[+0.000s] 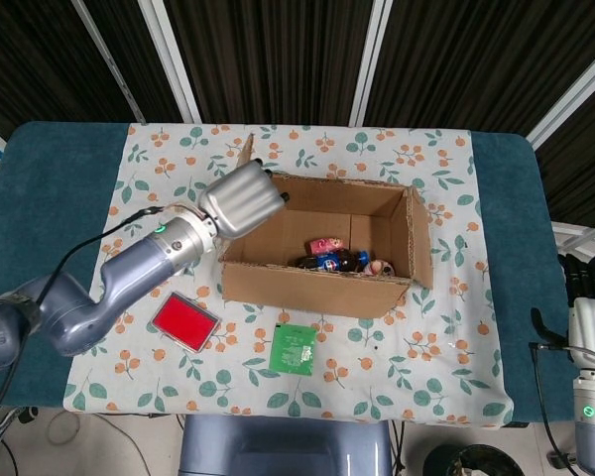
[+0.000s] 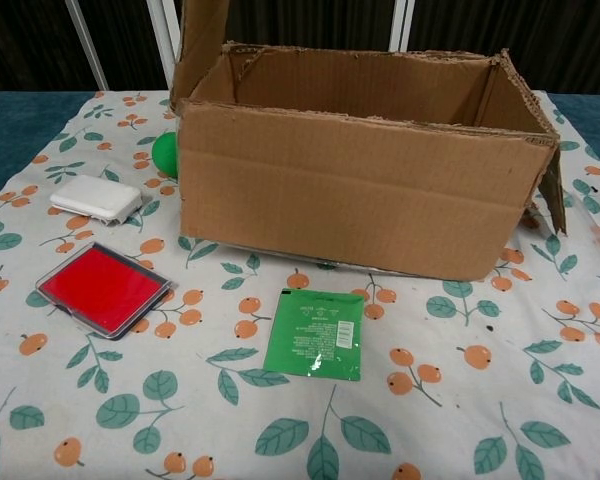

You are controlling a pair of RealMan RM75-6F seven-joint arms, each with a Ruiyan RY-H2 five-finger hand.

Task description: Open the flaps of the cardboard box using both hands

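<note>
Left flap (image 2: pixel 202 45): top cut off by chest view's upper edge.
Green ball (image 2: pixel 165 155): mostly hidden behind box (image 2: pixel 360 200).
Left hand (image 1: pixel 242 201): fingers' contact with flap hidden.
Right hand (image 1: pixel 587 332): cut off at frame edge; finger pose unclear.
Box contents (image 1: pixel 342 260): a Pepsi bottle, a pink-red pack and other small things.

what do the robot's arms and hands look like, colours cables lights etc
The left arm is smooth blue-grey, ending in a silver wrist cuff with a small green light. A thin black cable runs along it. The left hand is silver-grey. On the right, a pale hand with black fingers and a pale grey arm segment with a green light and a black cable show.
</note>
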